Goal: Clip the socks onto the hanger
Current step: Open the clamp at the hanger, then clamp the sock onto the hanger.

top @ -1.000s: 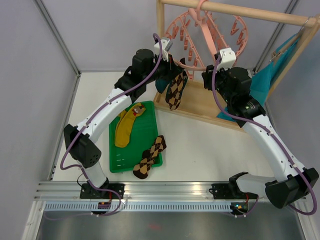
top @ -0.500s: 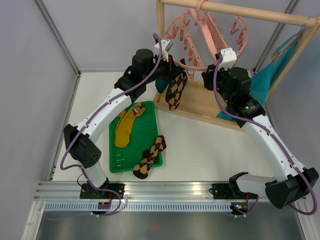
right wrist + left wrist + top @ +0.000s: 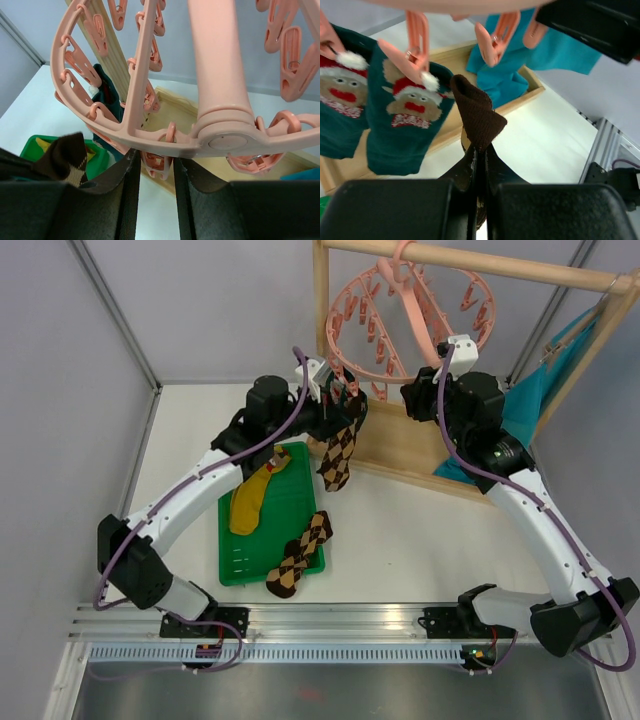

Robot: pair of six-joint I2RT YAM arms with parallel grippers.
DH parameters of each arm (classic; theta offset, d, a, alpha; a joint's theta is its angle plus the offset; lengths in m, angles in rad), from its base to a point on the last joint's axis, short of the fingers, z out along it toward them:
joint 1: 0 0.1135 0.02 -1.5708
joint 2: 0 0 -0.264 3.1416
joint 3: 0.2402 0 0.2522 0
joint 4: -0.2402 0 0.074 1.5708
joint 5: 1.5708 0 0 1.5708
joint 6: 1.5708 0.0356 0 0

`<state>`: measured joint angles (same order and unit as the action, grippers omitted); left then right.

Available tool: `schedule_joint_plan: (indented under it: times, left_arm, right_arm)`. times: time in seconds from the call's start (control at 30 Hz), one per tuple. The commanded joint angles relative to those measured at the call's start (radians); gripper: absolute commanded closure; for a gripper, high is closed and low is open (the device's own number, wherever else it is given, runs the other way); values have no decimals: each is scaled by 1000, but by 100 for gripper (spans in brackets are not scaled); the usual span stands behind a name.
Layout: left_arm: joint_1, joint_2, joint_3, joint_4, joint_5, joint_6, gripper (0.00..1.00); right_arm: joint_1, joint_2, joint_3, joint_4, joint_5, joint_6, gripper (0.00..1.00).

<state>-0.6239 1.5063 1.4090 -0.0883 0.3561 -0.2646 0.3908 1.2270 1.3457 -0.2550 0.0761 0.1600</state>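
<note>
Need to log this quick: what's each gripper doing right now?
Left gripper: closed, pinching the argyle sock by its cuff.
Right gripper: closed around a pink hanger clip, it seems.

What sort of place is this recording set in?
Probably a lab robot cell staged for laundry: grey wall panels, an aluminium mounting rail, and a wooden rack holding a pink clip hanger.

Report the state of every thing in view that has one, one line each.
hanger, hung by its hook on the wooden rail
teal socks, clipped to the hanger, dangling
left end effector, shut on argyle sock
right end effector, shut on pink clip
other argyle sock, lying loose, partly on green tray
mustard sock, lying loose on the tray
</note>
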Motion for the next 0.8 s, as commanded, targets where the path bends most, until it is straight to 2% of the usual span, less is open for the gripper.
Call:
schedule_joint_plan:
  times: [0.0,0.13,0.3,0.43,0.77]
  left_arm:
    - [1,-93,-95,144,107,14,98]
    - [-8,-141,-186,235,243,33,98]
    - [-33,-118,-199,286,290,53,98]
    - [-62,-64,-160,302,250,68,98]
    - [-151,51,-93,331,-60,154,98]
  right_arm:
    - [5,2,73,17,-22,59,100]
    - [6,11,81,13,-50,95,100]
    - [10,19,101,-12,-58,128,100]
    - [11,28,119,-36,-58,142,100]
    - [11,25,138,-72,-52,168,100]
